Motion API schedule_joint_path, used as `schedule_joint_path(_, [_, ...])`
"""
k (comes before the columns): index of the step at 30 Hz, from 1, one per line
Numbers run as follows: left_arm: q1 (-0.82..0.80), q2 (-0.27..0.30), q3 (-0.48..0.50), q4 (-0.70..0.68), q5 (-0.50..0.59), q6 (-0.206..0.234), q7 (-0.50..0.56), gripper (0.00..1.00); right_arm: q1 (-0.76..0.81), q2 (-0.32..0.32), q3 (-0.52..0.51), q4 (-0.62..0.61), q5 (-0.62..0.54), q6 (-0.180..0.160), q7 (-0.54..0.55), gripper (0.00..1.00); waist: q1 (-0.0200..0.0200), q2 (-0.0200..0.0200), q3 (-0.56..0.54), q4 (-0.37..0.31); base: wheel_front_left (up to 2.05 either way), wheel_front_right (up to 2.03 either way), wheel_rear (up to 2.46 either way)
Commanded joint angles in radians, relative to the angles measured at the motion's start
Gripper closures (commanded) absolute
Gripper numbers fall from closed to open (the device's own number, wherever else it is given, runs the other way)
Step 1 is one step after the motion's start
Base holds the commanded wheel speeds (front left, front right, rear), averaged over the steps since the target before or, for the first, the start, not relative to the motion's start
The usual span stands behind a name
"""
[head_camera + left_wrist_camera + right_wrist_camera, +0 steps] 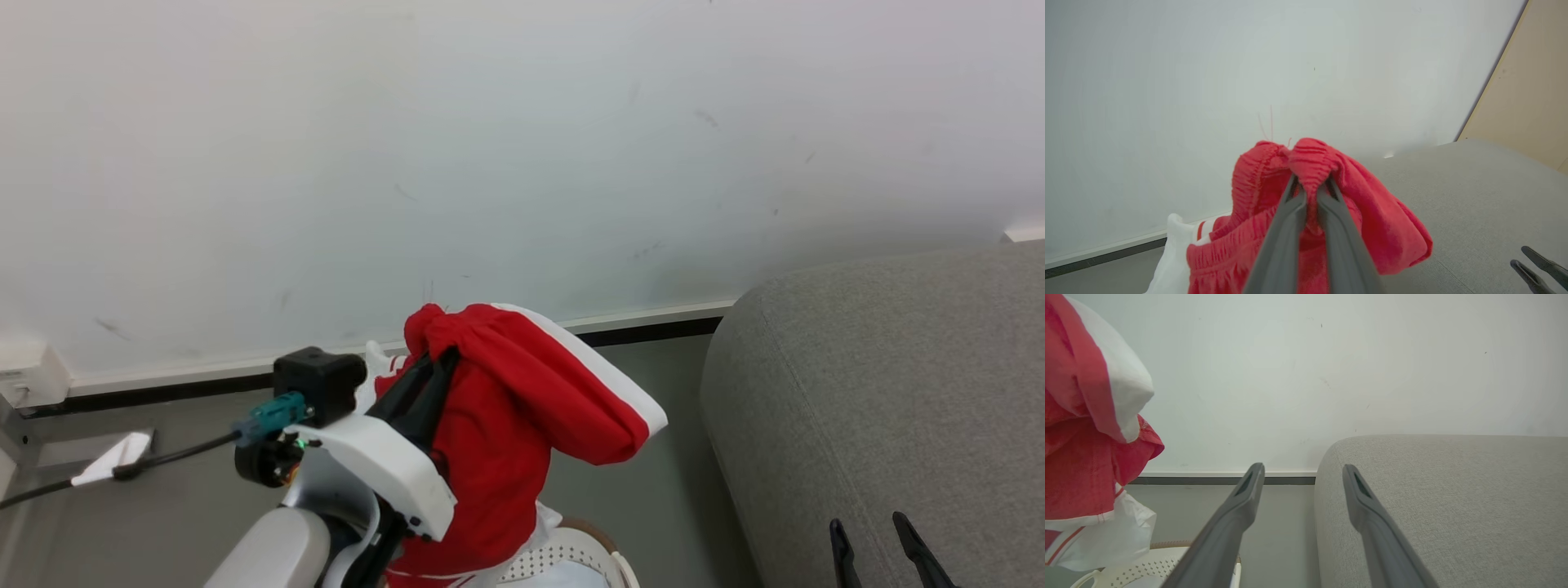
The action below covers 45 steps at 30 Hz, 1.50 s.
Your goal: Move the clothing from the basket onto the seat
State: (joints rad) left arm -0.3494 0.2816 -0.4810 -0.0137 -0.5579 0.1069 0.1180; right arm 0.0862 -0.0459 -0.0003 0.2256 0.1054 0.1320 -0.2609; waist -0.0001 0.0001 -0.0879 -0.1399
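Observation:
The red clothing [506, 408] with white panels hangs in the air from my left gripper [445, 355], which is shut on a bunched fold of it. In the left wrist view the two dark fingers pinch the clothing [1372, 212] at the left gripper [1310, 181]. Its lower end trails down over the cream perforated basket [571, 555], whose rim peeks out below. The grey seat [882, 392] lies to the right. My right gripper [869, 527] is open over the seat's near edge, holding nothing; its wrist view shows the right gripper [1302, 469], seat [1453, 498], clothing [1081, 457] and basket [1126, 567].
A white wall [522, 163] with a dark baseboard stands close behind. Grey floor [661, 482] runs between the basket and the seat. A black cable with a white tag [110, 461] runs from my left gripper's camera through the air at left. A beige panel [1531, 90] stands beyond the seat.

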Motion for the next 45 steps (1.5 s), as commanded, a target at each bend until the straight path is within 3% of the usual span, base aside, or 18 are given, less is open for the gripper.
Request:
schedule_joint_path(1, [-0.014, 0.003, 0.004, -0.008, -0.001, 0.004, 0.0, 1.0, 0.002, -0.004, -0.001, -0.001, -0.011, -0.002, -0.002, 0.0, 0.0001, -0.0001, -0.001, -0.002, 0.0, 0.0, 0.0])
schedule_joint_path(9, [-0.038, -0.014, -0.006, -0.016, 0.006, 0.012, -0.004, 1.0, -0.034, -0.004, 0.013, -0.025, -0.047, -0.002, -0.002, 0.0, 0.0001, -0.0001, 0.005, -0.007, 0.0, 0.0, 0.0])
schedule_joint_path(13, [-0.038, -0.019, -0.016, -0.01, 0.008, 0.009, -0.006, 1.0, -0.066, -0.015, 0.067, -0.051, -0.059, -0.002, -0.002, 0.0, 0.0001, -0.0001, 0.008, -0.008, 0.0, 0.0, 0.0])
schedule_joint_path(20, [-0.043, -0.028, -0.028, 0.001, 0.005, 0.003, -0.01, 1.0, -0.178, -0.15, 0.354, -0.135, 0.078, -0.002, 0.155, 0.0, 0.0001, -0.0001, 0.011, -0.003, 0.0, 0.0, 0.0])
schedule_joint_path(27, [-0.053, -0.036, -0.038, 0.011, 0.0, -0.003, -0.015, 1.0, -0.336, -0.249, 0.555, -0.208, 0.186, -0.002, 0.301, 0.0, 0.0001, -0.0001, 0.017, 0.005, 0.0, 0.0, 0.0])
schedule_joint_path(34, [-0.082, -0.061, -0.065, 0.025, 0.004, -0.015, -0.018, 1.0, -0.522, -0.25, 0.709, -0.101, 0.217, -0.002, 0.339, 0.0, 0.0001, -0.0001, 0.025, 0.034, 0.0, 0.0, 0.0])
schedule_joint_path(38, [-0.091, -0.075, -0.086, 0.032, 0.001, -0.026, -0.016, 1.0, -0.615, -0.219, 0.779, 0.007, 0.203, -0.002, 0.317, 0.0, 0.0001, -0.0001, 0.023, 0.049, 0.0, 0.0, 0.0])
schedule_joint_path(42, [-0.098, -0.087, -0.099, 0.04, -0.005, -0.035, -0.014, 1.0, -0.673, -0.148, 0.796, 0.154, 0.22, -0.002, 0.28, 0.01, 0.0001, -0.0001, 0.02, 0.054, 0.0, 0.0, 0.0])
schedule_joint_path(43, [-0.099, -0.09, -0.102, 0.043, -0.006, -0.036, -0.015, 1.0, -0.684, -0.127, 0.799, 0.193, 0.235, -0.002, 0.27, 0.66, 0.0001, -0.0001, 0.018, 0.055, 0.0, 0.0, 0.0])
schedule_joint_path(44, [-0.099, -0.093, -0.105, 0.047, -0.008, -0.037, -0.015, 1.0, -0.689, -0.104, 0.796, 0.23, 0.265, -0.002, 0.264, 1.0, 0.0001, -0.0001, 0.017, 0.057, 0.0, 0.0, 0.0])
schedule_joint_path(45, [-0.1, -0.095, -0.107, 0.052, -0.008, -0.038, -0.017, 1.0, -0.692, -0.084, 0.796, 0.257, 0.296, -0.002, 0.257, 1.0, 0.0001, -0.0001, 0.015, 0.059, 0.0, 0.0, 0.0])
